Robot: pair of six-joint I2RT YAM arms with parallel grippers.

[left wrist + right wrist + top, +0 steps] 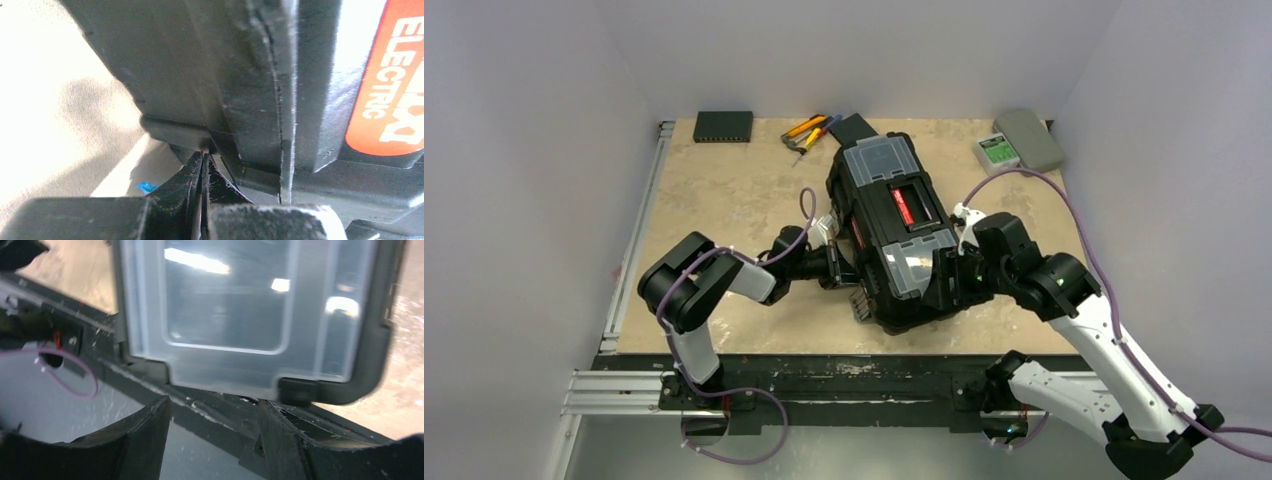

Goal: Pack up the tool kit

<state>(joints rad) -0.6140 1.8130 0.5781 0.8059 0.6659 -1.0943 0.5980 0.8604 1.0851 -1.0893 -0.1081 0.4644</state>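
The black toolbox [894,230] lies at an angle mid-desk [724,200]. The left arm folds low and reaches right, its end effector [202,161] fully closed, tips against the box's left side. The right arm bends in from the right, its end effector [215,407] about half open at the box's near end, gripping nothing. Hand tools [809,132] lie far behind.
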